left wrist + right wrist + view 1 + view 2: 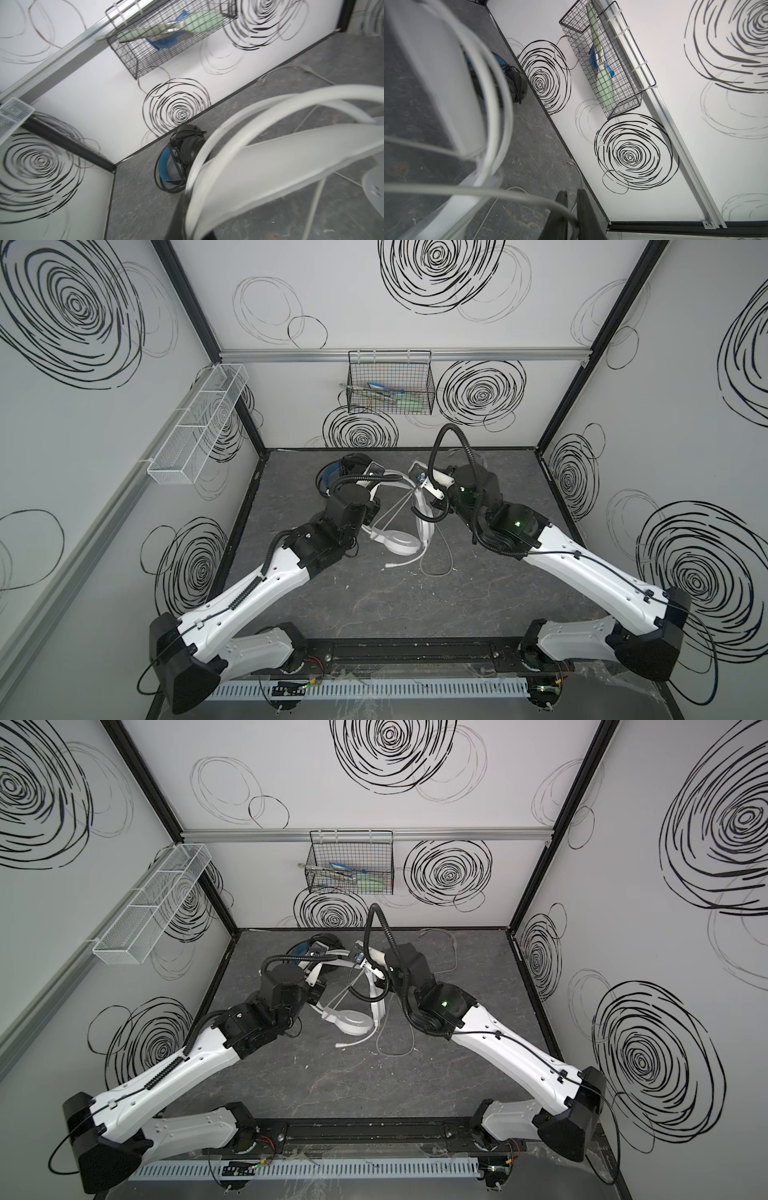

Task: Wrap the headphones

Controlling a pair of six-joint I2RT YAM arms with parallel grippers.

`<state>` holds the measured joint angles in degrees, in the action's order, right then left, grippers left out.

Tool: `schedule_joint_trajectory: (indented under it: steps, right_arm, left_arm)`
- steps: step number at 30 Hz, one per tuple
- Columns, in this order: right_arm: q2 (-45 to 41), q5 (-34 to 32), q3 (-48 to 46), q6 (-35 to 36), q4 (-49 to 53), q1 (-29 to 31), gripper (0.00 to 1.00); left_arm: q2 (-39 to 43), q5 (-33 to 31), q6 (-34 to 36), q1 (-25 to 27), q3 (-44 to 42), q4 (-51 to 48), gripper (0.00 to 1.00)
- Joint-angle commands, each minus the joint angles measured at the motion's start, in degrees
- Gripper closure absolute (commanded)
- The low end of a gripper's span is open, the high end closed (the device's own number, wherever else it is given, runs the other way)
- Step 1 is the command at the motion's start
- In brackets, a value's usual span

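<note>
In both top views the white headset [401, 541] is held up tipped above the middle of the table [374, 614], between my two arms. My left gripper [375, 499] is clamped on its headband, and my right gripper [424, 489] is at the band's other side. A few strands of white cable [435, 575] cross the band, but a loose loop lies on the table, so I judge this wrap only partly done. In the left wrist view the headband fills the foreground. Beyond it the black headset [187, 149] lies by the back wall with its cable looped around it, apparently finished. In the right wrist view my fingers [584, 209] stand barely apart with the cable running into them; whether they pinch it I cannot tell.
</note>
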<state>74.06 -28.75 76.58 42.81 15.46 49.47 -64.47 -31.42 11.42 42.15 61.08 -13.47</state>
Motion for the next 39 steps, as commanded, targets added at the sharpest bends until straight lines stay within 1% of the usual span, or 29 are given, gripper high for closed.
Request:
schedule_joint_trajectory:
  steps: [1, 9, 14, 18, 23, 27, 31, 34, 36, 39]
  right_arm:
    - [-0.1, 1.9, 3.2, -2.5, -4.5, -2.7, 0.85]
    - [-1.3, 4.7, 2.1, -13.4, -6.0, -9.0, 0.84]
    - [-2.8, 5.4, 0.5, -17.7, -8.6, -12.3, 0.84]
    - [-4.3, 7.3, -1.1, -22.5, -9.9, -15.6, 0.82]
    - [-5.4, 8.4, -3.5, -26.2, -10.4, -18.1, 0.82]
    - [-5.1, 12.2, -5.1, -30.0, -10.4, -20.4, 0.83]
    - [-4.9, 15.4, -7.8, -33.5, -12.4, -21.6, 0.83]
    - [-4.5, 19.3, -8.8, -36.1, -13.7, -22.1, 0.83]
    - [-4.4, 21.9, -9.7, -37.8, -14.9, -22.1, 0.83]
    - [-4.3, 26.8, -11.8, -40.4, -17.0, -22.1, 0.83]
  left_arm:
    - [2.5, 6.2, -3.4, -0.1, -0.5, 1.9, 1.00]
    - [3.5, 10.8, -9.5, -0.6, 1.4, 0.6, 1.00]
    - [3.3, 13.0, -11.6, -0.8, 3.5, 0.6, 1.00]
    - [3.4, 16.3, -14.3, -2.0, 4.7, 0.6, 1.00]
    - [3.9, 19.8, -16.9, -2.9, 5.6, 1.1, 1.00]
    - [5.6, 24.8, -17.8, -3.5, 5.6, 3.6, 1.00]
    - [5.6, 29.6, -20.3, -4.5, 8.3, 4.4, 1.00]
    - [5.7, 33.6, -24.4, -5.7, 9.5, 6.9, 1.00]
    - [5.7, 36.2, -28.3, -6.5, 9.8, 9.5, 1.00]
    - [5.3, 38.4, -33.2, -6.9, 10.7, 13.6, 1.00]
